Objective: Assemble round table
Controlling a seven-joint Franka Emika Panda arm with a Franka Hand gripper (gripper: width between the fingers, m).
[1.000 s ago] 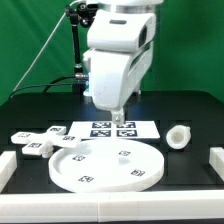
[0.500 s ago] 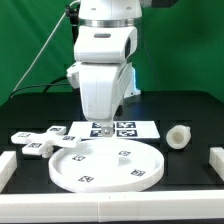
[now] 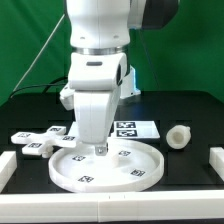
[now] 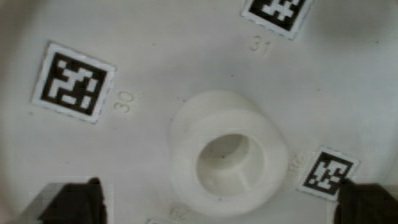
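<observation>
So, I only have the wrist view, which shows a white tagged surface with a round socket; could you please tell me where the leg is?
Observer: The cylinder leg lies on the table, apart from the round disc, towards the exterior view's right.
Operator: Thank you. And the foot piece?
Observer: The cross-shaped foot piece sits beside the disc, at the exterior view's left.
Operator: Is anything else close by?
Observer: The marker board lies behind the disc, partly hidden by the arm.
</observation>
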